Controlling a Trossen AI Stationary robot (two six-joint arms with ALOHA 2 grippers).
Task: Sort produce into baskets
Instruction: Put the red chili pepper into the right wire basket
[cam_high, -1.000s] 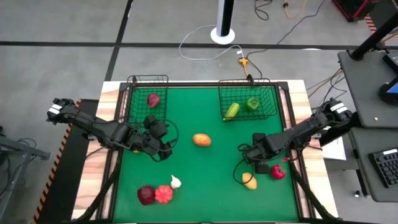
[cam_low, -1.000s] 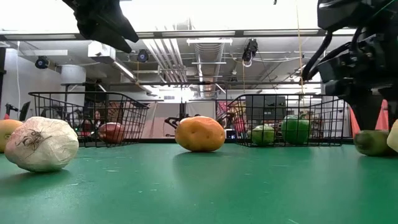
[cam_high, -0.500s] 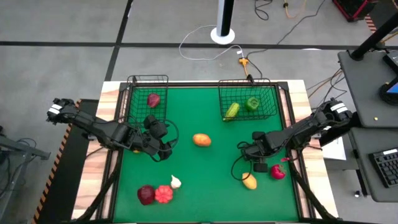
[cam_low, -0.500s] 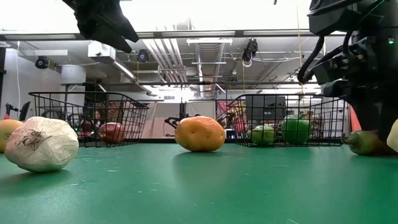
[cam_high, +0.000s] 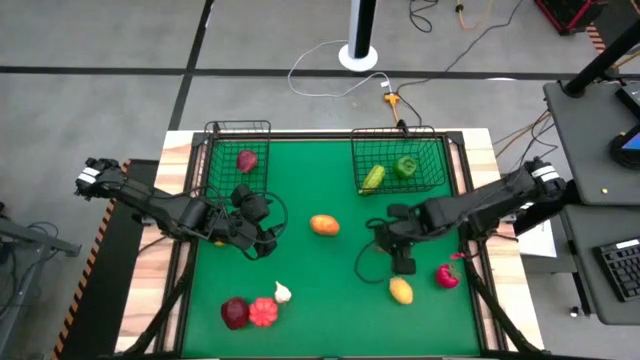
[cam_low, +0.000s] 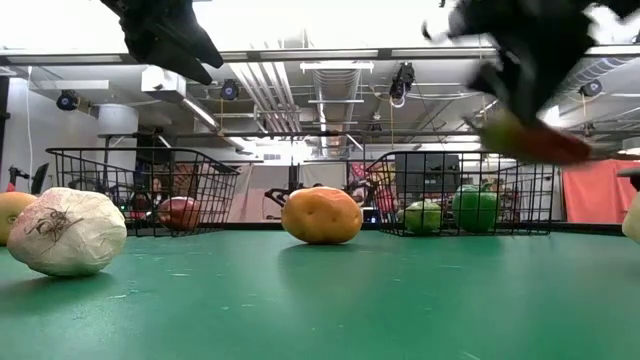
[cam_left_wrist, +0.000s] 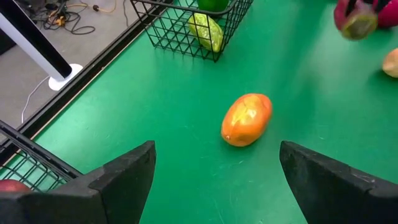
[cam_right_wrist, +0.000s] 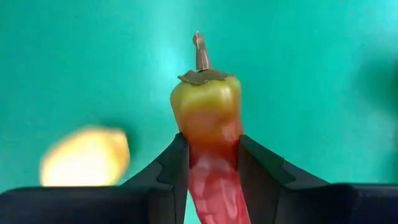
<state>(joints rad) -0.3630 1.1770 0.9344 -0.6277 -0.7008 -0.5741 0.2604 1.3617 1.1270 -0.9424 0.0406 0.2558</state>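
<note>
Overhead, right tool (cam_right_wrist: 208, 163) clamps red-yellow pepper (cam_right_wrist: 208, 124) above mat; left tool (cam_left_wrist: 214, 177) open, empty.

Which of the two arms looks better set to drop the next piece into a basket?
The right. Its end effector is shut on a pepper, lifted off the table near the right basket. The left end effector is open and empty.

Right claw (cam_high: 403, 262): raised above the surface at centre-right, arm extended inward from the right edge, 2 fingers (cam_right_wrist: 177, 168) clamped on a red-and-yellow chilli pepper (cam_right_wrist: 208, 130). Left claw (cam_high: 262, 238): centre-left, above the surface, fingers spread apart, nothing between them.
</note>
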